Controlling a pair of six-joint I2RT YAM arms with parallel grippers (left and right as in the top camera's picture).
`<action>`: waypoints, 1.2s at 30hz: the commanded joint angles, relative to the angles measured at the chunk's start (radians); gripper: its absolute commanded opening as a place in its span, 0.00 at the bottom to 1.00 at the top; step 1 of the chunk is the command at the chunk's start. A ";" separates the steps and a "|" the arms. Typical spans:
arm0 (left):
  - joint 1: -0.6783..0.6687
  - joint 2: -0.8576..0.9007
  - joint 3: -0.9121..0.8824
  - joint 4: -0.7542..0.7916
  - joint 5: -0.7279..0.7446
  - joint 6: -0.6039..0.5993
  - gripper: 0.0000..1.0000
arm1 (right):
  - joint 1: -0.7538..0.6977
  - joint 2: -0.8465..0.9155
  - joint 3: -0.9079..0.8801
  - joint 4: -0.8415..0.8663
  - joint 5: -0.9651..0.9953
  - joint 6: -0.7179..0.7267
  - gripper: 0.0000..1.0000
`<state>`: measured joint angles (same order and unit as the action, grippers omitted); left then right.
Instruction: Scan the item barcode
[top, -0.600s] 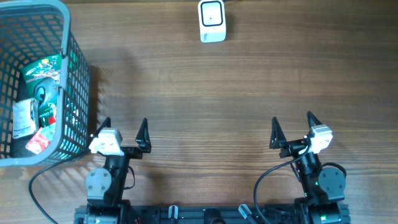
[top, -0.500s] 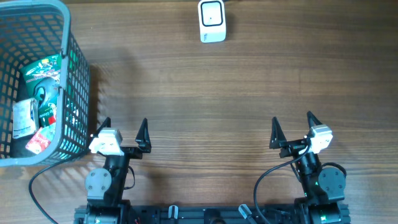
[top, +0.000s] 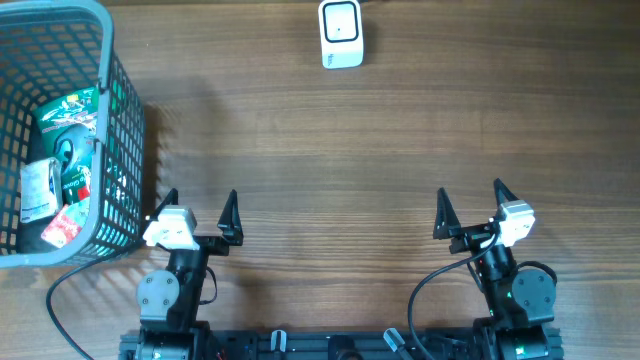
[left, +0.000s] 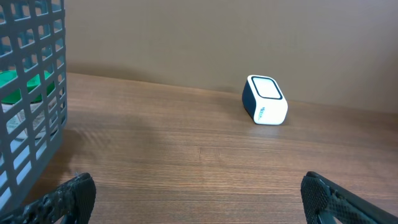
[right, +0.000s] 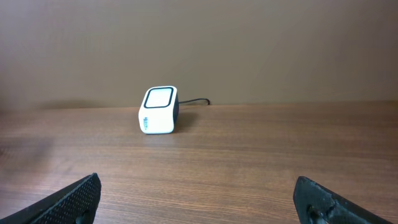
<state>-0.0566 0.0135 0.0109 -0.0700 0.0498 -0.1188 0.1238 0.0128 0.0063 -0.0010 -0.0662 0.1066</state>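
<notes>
A white barcode scanner with a dark side stands at the far edge of the table; it also shows in the left wrist view and the right wrist view. Packaged items, green, white and red, lie inside the grey mesh basket at the left. My left gripper rests near the front edge just right of the basket, open and empty. My right gripper sits at the front right, open and empty too. Both stand far from the scanner.
The basket's wall rises close on the left of the left gripper. The scanner's dark cable runs off behind it. Both arm bases sit along the front edge of the wooden table.
</notes>
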 joint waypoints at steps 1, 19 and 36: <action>0.009 -0.009 -0.005 -0.005 -0.017 -0.017 1.00 | 0.004 -0.005 -0.001 0.003 -0.001 -0.009 1.00; 0.009 -0.009 -0.005 -0.006 -0.016 -0.017 1.00 | 0.004 -0.005 -0.001 0.003 -0.001 -0.010 1.00; 0.009 -0.008 -0.005 0.006 -0.118 0.122 1.00 | 0.004 -0.005 -0.001 0.003 -0.001 -0.010 1.00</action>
<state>-0.0566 0.0135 0.0109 -0.0639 -0.0517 -0.0193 0.1238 0.0128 0.0063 -0.0010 -0.0666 0.1066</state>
